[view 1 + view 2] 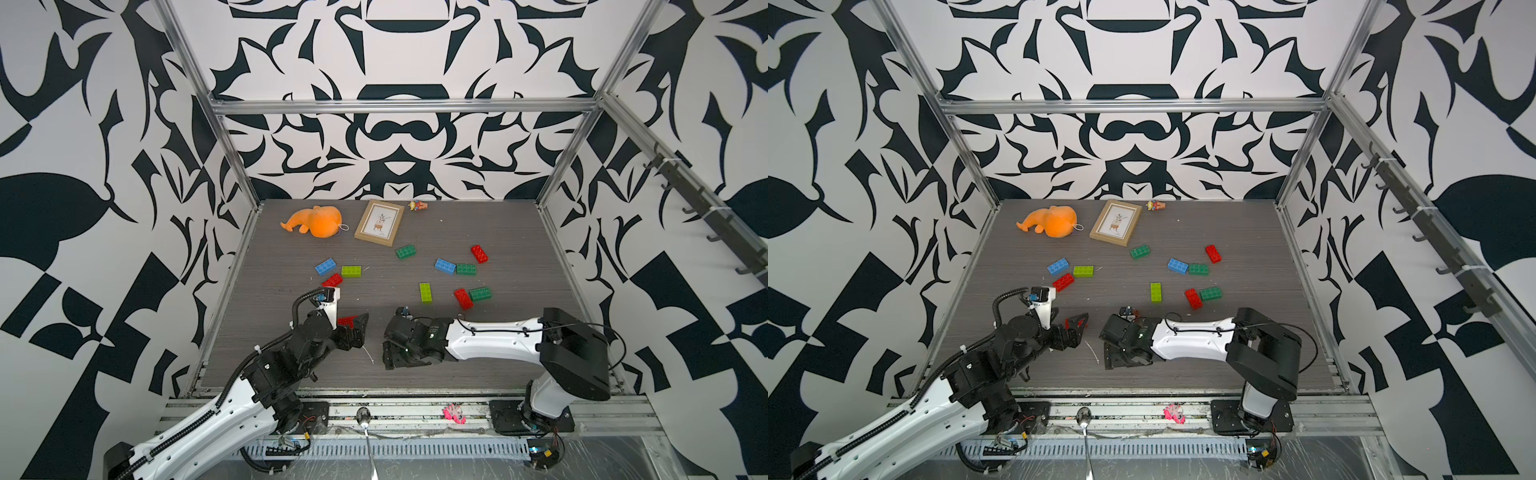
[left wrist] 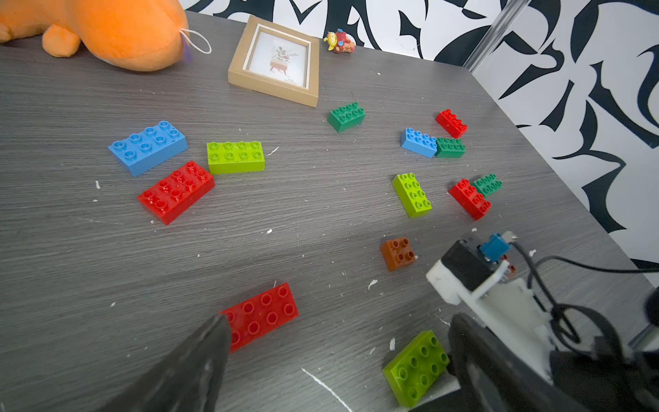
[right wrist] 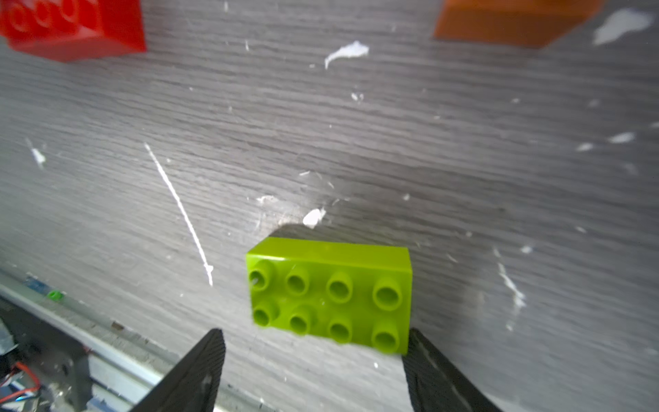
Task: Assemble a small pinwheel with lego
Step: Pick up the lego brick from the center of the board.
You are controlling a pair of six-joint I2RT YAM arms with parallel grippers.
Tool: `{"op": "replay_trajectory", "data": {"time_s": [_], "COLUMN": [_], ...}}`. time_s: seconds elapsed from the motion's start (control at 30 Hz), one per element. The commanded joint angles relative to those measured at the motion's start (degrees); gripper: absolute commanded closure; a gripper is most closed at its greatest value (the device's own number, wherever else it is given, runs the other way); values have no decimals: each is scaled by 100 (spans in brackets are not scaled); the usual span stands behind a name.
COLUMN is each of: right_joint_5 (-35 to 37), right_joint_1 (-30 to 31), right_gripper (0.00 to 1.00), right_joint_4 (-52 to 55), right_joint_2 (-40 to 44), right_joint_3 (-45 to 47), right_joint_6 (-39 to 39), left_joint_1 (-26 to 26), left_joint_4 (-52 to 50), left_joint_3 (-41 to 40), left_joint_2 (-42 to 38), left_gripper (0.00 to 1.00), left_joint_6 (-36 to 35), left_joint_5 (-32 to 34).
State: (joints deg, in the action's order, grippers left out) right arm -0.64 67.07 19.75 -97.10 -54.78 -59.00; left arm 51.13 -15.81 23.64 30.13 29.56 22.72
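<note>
A lime green lego brick (image 3: 330, 296) lies flat on the table, studs up, just ahead of my right gripper (image 3: 314, 331). That gripper is open: one finger (image 3: 433, 371) is close to the brick's corner, the other stands well clear. The same lime green brick (image 2: 415, 367) shows in the left wrist view; in both top views the right gripper (image 1: 388, 348) hides it. My left gripper (image 2: 340, 321) is open over bare table, with a red lego brick (image 2: 264, 314) beside one fingertip. A small orange-brown lego brick (image 2: 398, 254) lies a little farther back.
Loose lego lies farther back: blue (image 1: 325, 266), lime (image 1: 351, 271) and red (image 1: 332, 280) to the left, lime (image 1: 425, 292) in the middle, several red, blue and dark green around (image 1: 466, 269) to the right. An orange plush (image 1: 316, 222), picture frame (image 1: 379, 222) and small figurine (image 1: 417, 205) line the back.
</note>
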Motion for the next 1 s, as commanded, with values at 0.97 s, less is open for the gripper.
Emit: {"op": "replay_trajectory", "data": {"time_s": [0.97], "right_joint_5": [1448], "right_joint_1": [138], "right_gripper": [16], "right_joint_4": [1769], "right_joint_2": [-950], "right_joint_3": [-1487], "right_joint_6": [1065], "left_joint_1": [-7], "left_joint_4": [-42], "left_joint_3": [-52], "left_joint_2": [-115], "left_gripper": [0], "left_joint_6": [24], "left_joint_5": [57]}}
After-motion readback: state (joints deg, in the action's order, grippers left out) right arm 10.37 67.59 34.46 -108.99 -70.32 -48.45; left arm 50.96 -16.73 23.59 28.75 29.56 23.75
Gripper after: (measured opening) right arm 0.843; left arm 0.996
